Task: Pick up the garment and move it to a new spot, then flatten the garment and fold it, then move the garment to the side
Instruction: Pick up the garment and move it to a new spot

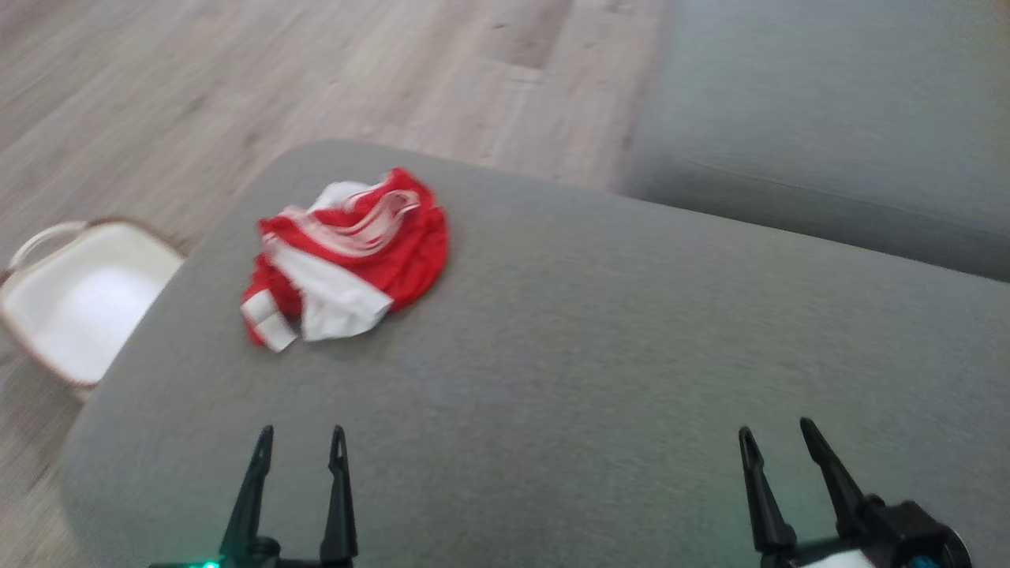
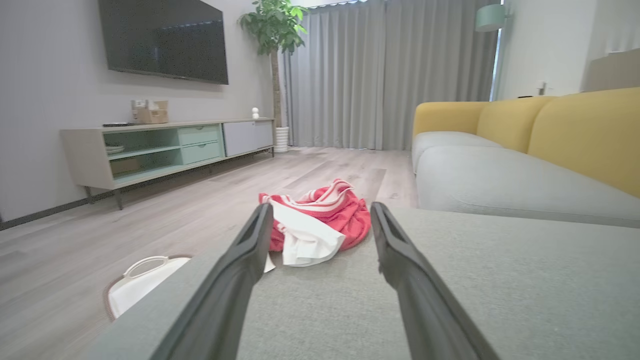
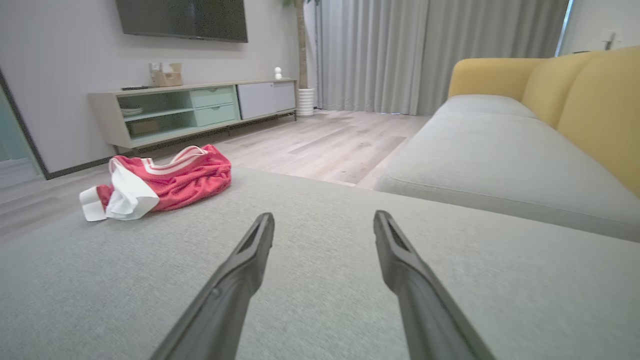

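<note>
A crumpled red and white garment [image 1: 347, 256] lies in a heap near the far left corner of the grey ottoman [image 1: 600, 355]. In the left wrist view the garment [image 2: 320, 225] sits straight ahead between the fingers, some way off. It appears off to the left in the right wrist view [image 3: 165, 182]. My left gripper [image 1: 301, 442] hovers open over the ottoman's near left edge, nothing between its fingers. Over the near right part my right gripper [image 1: 777, 438] is also open and empty.
A white basket with a handle [image 1: 79, 296] stands on the wood floor just left of the ottoman. A grey and yellow sofa [image 1: 836, 118] runs along the far right. A TV console [image 2: 165, 150] lines the left wall.
</note>
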